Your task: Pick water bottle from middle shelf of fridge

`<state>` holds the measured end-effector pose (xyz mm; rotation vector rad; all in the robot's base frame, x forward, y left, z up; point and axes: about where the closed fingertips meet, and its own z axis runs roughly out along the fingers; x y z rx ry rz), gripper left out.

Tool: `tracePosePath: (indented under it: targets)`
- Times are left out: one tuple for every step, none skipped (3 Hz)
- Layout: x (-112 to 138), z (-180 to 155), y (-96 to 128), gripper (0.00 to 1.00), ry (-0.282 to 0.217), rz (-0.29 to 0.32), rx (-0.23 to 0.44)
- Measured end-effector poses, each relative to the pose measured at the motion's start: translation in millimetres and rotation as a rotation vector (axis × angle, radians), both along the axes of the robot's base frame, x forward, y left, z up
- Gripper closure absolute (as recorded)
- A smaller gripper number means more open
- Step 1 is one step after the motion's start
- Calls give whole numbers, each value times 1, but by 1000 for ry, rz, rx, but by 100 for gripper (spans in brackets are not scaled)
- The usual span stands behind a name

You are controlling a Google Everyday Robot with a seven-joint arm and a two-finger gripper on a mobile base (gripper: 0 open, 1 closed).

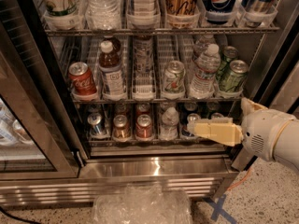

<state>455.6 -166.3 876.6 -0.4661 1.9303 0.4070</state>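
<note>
The water bottle [204,73] is clear and ribbed with a white cap and a pale label. It stands upright on the right part of the middle shelf [154,98], a wire rack with clear lane dividers, inside the open fridge [154,164]. My gripper [200,127] is cream-coloured and reaches in from the right on a white arm. It points left in front of the bottom rack, below the water bottle and apart from it. It holds nothing that I can see.
On the middle shelf stand a red cola can [82,80], a brown-drink bottle [111,70], a pale can [174,77] and green cans [232,76]. Short cans and a small clear bottle [169,123] fill the bottom rack. The glass door [28,125] at left is shut. Crumpled plastic [140,204] lies on the floor.
</note>
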Motion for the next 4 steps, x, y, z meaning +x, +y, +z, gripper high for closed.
tracePosePath:
  targets:
    - [7,-6,8,0,-27,-7,32]
    - [26,-10,12,15,-92,-26,80]
    - [47,-16,14,17,-131,-45,112]
    - [63,-20,9,22,-157,-78,109]
